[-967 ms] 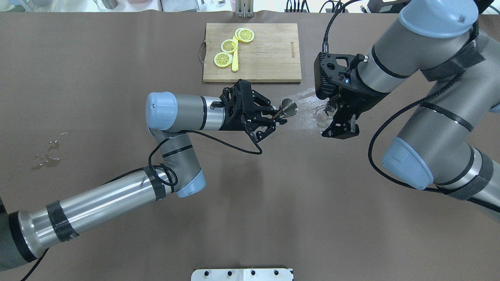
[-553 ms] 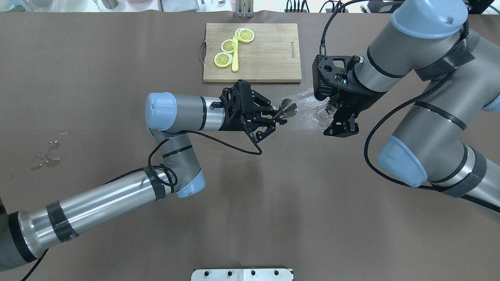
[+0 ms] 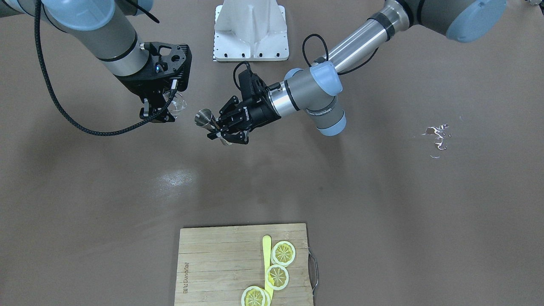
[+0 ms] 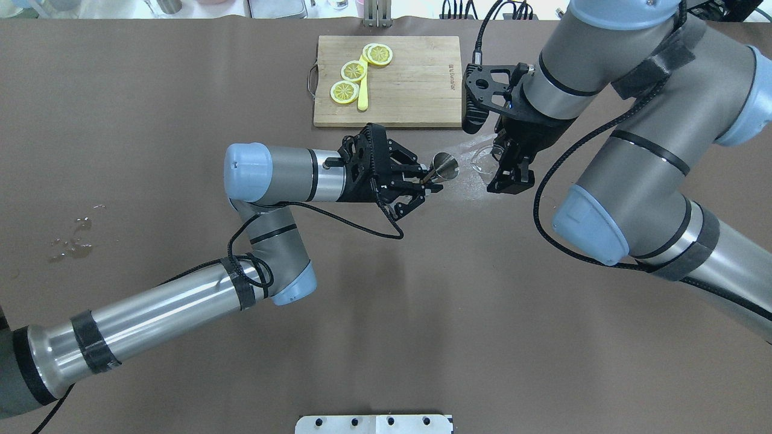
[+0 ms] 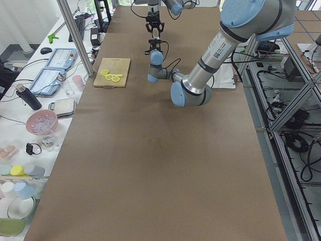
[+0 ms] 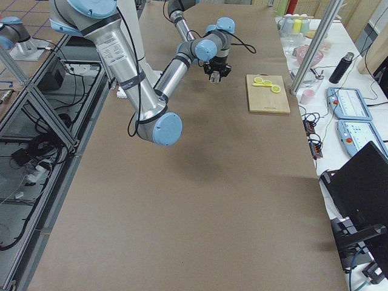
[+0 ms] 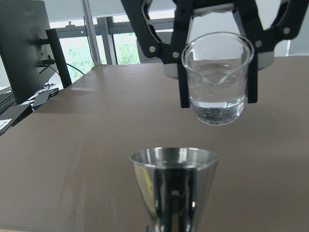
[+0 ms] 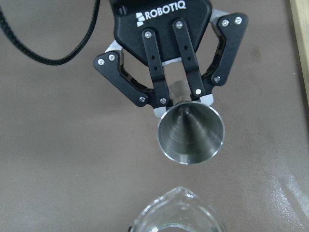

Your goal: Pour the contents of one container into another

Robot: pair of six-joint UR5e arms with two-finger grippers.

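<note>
My left gripper is shut on the narrow waist of the shiny metal jigger, held above the table with one cone opening toward the right arm. The right wrist view looks into that cone. My right gripper is shut on the clear glass tumbler, which holds some clear liquid. The glass hangs a short way from the jigger without touching it. In the left wrist view it sits higher than the jigger's rim.
A wooden cutting board with lemon slices and a yellow stick lies at the far side. A wet streak marks the table near the glass. A small spill lies far left. A white base plate sits at the near edge.
The right arm has carried the glass to the left and toward the far side, closer to the jigger. The left arm and the jigger have not moved.
</note>
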